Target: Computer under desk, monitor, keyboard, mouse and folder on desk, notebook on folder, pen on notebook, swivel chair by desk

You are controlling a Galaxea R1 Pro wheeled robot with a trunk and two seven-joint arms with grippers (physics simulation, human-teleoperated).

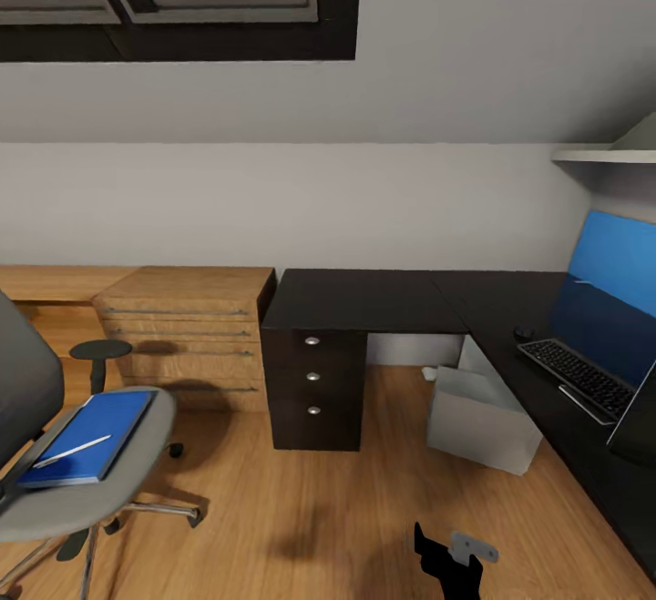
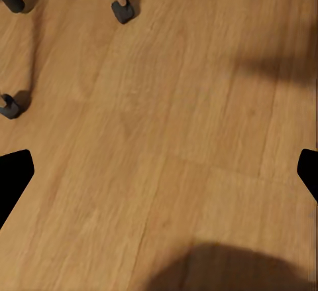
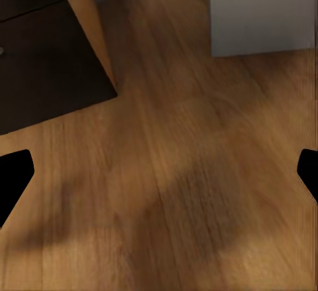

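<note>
Folder point(image 1: 89, 437) on chair point(image 1: 82, 491), seemingly far from jaws.

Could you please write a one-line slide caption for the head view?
Attic bedroom: blue folder and pen on the swivel chair, computer under the black desk, keyboard on top.

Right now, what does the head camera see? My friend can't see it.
A grey swivel chair holds a blue folder with a pen on top. Across the wood floor, a black desk carries a keyboard, with a grey computer beneath.
</note>
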